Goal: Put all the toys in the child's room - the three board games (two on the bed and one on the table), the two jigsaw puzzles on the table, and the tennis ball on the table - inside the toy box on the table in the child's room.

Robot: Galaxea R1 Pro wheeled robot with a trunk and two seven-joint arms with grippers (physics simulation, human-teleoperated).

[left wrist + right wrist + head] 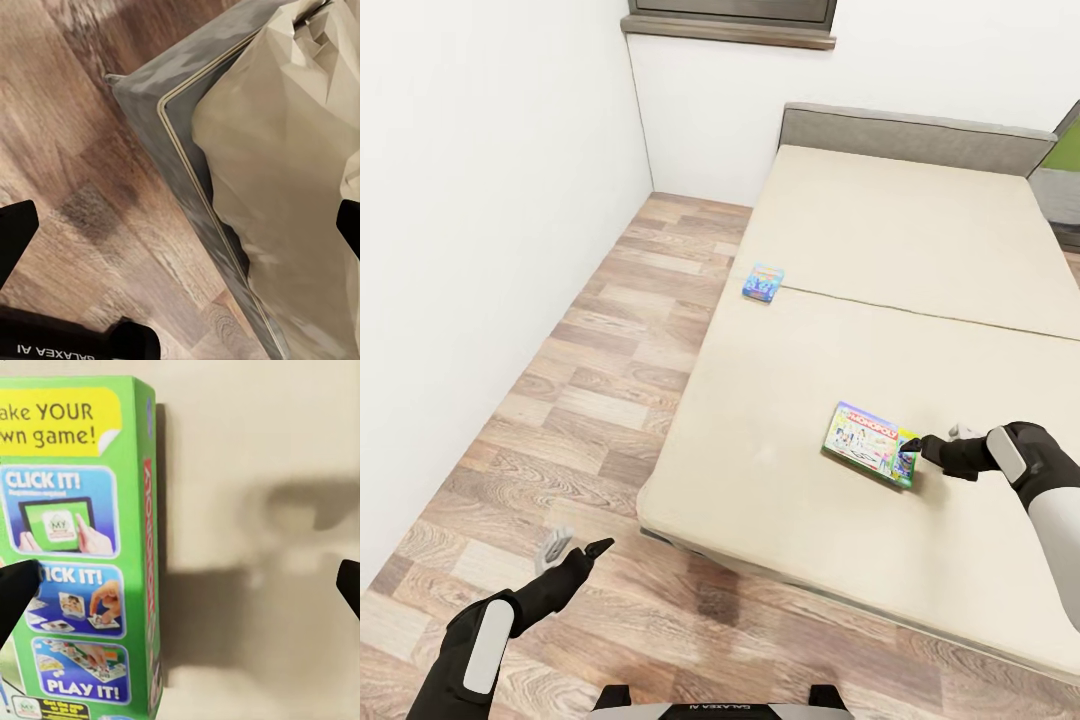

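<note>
Read "MONOPOLY" on the green board game [870,443] lying on the bed [920,250]; "CLICK IT!", "PLAY IT!" on its edge. Right gripper [920,442] open at that edge, nothing held. Left gripper [575,548] open, beside the bed.

green-edged board game [79,547] side panel reads "ake YOUR wn game!", "CLICK IT!", "ICK IT!", "PLAY IT!"; robot base [710,706] says "GALAXEA AI", mirrored

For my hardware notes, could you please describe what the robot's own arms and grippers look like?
Both arms are black near the wrist, each with a light-grey oval panel. The right arm turns white higher up. The left gripper has two black fingers; the right gripper likewise. White inverted "GALAXEA" lettering marks the base.
</note>
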